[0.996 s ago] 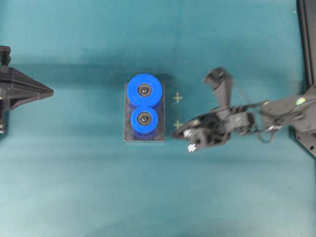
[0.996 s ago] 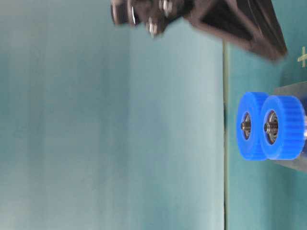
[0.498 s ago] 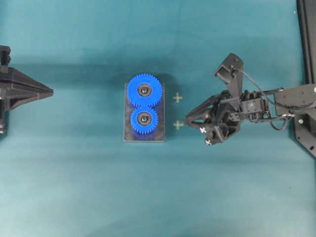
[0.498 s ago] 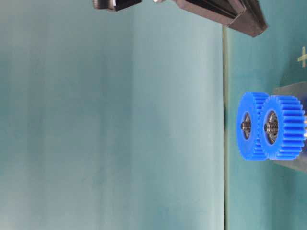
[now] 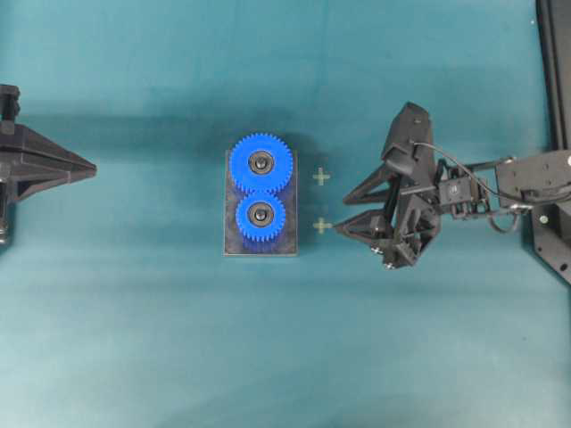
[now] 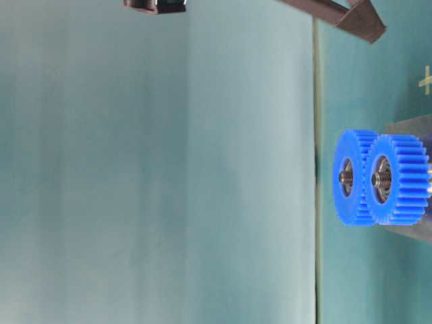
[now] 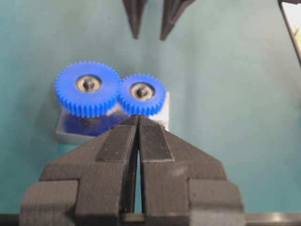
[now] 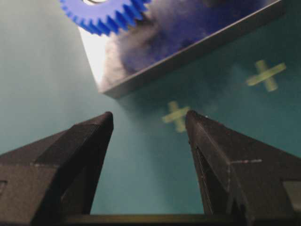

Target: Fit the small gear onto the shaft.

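The small gear [image 5: 260, 215] sits flat on the grey plate [image 5: 260, 247], its teeth meshed with the larger blue gear [image 5: 260, 164]. The shaft [image 6: 381, 179] shows only as a silvery tip inside the small gear's dark hub. In the left wrist view the small gear [image 7: 142, 93] lies just beyond my left gripper [image 7: 138, 117], which is shut and empty. My right gripper [image 5: 343, 212] hangs open to the right of the plate, apart from it, holding nothing. In the right wrist view the small gear [image 8: 106, 14] peeks in at the top, beyond the open right gripper [image 8: 149, 117].
Two pale cross marks [image 5: 321, 176] [image 5: 321, 226] lie on the teal mat between the plate and the right gripper. The left gripper [image 5: 87, 167] rests at the far left. A dark frame [image 5: 553, 71] runs along the right edge.
The right gripper has opened and drawn back to the right, away from the plate, turning as it went. The gears were blurred a second ago and are now sharp and still.
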